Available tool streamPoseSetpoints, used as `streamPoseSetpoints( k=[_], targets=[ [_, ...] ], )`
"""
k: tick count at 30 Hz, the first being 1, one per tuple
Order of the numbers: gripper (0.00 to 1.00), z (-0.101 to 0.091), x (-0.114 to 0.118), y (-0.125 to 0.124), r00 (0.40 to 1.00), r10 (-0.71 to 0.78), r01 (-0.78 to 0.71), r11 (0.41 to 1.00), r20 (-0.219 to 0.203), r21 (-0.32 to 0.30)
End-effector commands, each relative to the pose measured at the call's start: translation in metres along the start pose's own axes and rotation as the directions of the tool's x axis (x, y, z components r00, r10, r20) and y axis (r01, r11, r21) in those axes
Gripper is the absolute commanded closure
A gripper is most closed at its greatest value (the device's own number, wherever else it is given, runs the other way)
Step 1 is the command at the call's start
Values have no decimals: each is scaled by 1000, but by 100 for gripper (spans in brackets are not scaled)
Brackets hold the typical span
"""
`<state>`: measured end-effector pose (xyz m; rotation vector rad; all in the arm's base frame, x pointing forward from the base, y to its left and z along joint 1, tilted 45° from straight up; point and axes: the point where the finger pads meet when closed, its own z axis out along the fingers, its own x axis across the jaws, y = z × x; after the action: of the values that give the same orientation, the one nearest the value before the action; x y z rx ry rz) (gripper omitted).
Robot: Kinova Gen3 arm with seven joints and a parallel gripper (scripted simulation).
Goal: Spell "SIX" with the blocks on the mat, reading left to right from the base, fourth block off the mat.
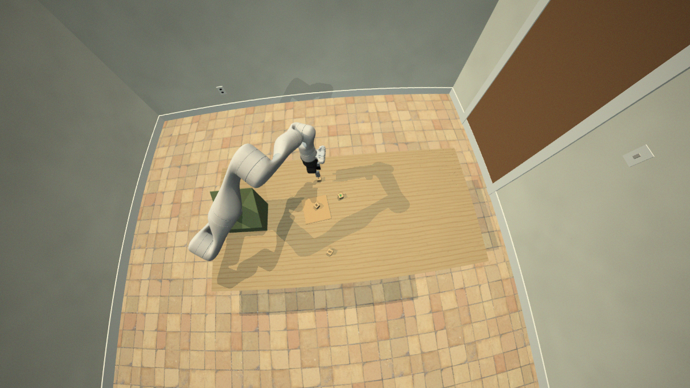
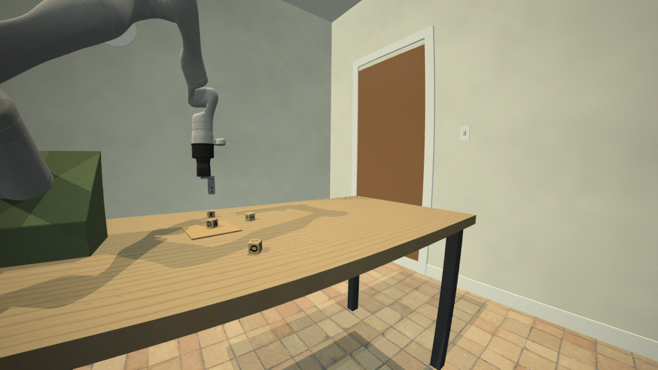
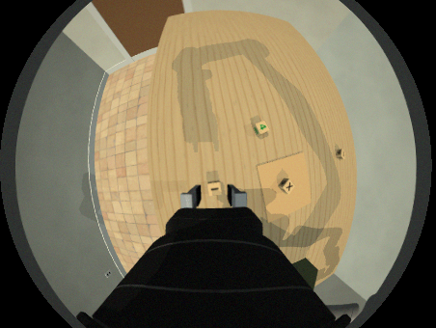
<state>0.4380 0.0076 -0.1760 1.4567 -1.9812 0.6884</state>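
A tan mat (image 1: 317, 209) lies on the wooden table. One block (image 1: 316, 206) sits on it; in the wrist view its top (image 3: 286, 184) shows an X-like mark. My gripper (image 2: 210, 186) is open and empty. It hangs pointing straight down, well above a second block (image 2: 210, 214) that lies on the table just behind the mat. In the wrist view this block (image 3: 213, 187) shows between my fingertips, far below them. A block with a green letter (image 1: 340, 195) lies off the mat just to its right. A fourth block (image 1: 330, 251) lies apart, nearer the table's front edge.
The green base block (image 1: 243, 209) of the arm stands at the table's left end. The arm casts broad shadows across the table. A door (image 2: 390, 124) is in the wall beyond the table's far end.
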Motion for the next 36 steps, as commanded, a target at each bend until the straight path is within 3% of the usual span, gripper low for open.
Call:
streamPoseSetpoints(
  k=[1,5,6,23,36],
  targets=[
    [21,0,1,-2,1000,6,-6,1000,4,-4],
    [21,0,1,-2,1000,6,-6,1000,4,-5],
    [0,0,1,-2,1000,6,-6,1000,4,-5],
    [0,0,1,-2,1000,16,-16,1000,3,-6],
    [0,3,13,-1,990,140,-141,990,-6,-11]
  ],
)
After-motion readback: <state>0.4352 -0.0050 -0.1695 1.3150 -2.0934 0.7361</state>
